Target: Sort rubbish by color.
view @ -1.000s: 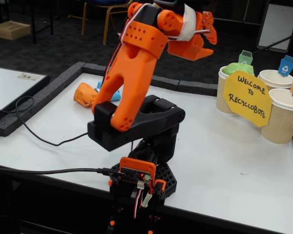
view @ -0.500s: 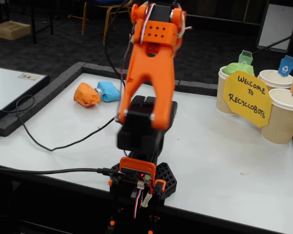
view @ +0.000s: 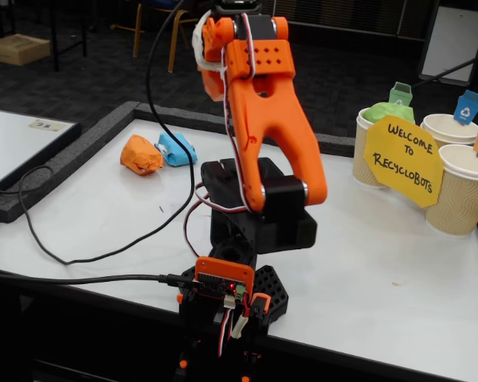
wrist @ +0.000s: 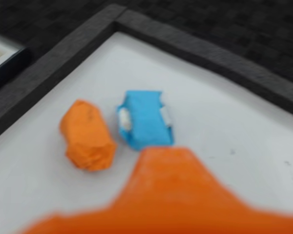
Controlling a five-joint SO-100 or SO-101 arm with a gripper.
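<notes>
The rubbish you have left to sort lies at the far left of the bench in the fixed view: an orange paper wad and a light blue paper wad, side by side and touching or nearly so, close to the dark raised border that rims the bench. Start nearest you: the arm's base is clamped at the near edge, with a black cable looping across the bench to its left, clear of both wads. From there the orange arm rises and turns toward the far left, which points its wrist camera at the pair.

In the wrist view the orange wad sits left of the blue one, and a blurred orange part of the pincer fills the bottom edge just below the blue wad. You cannot tell from either view whether the pincer is wide or narrow; nothing shows in it.

Farther right stand three paper cups behind a yellow sign, each with a small colored tag. A green wad already sits in the left cup, under the green tag, so that color looks finished. The wads' closeness means you should approach one from its outer side to avoid nudging its neighbour.
</notes>
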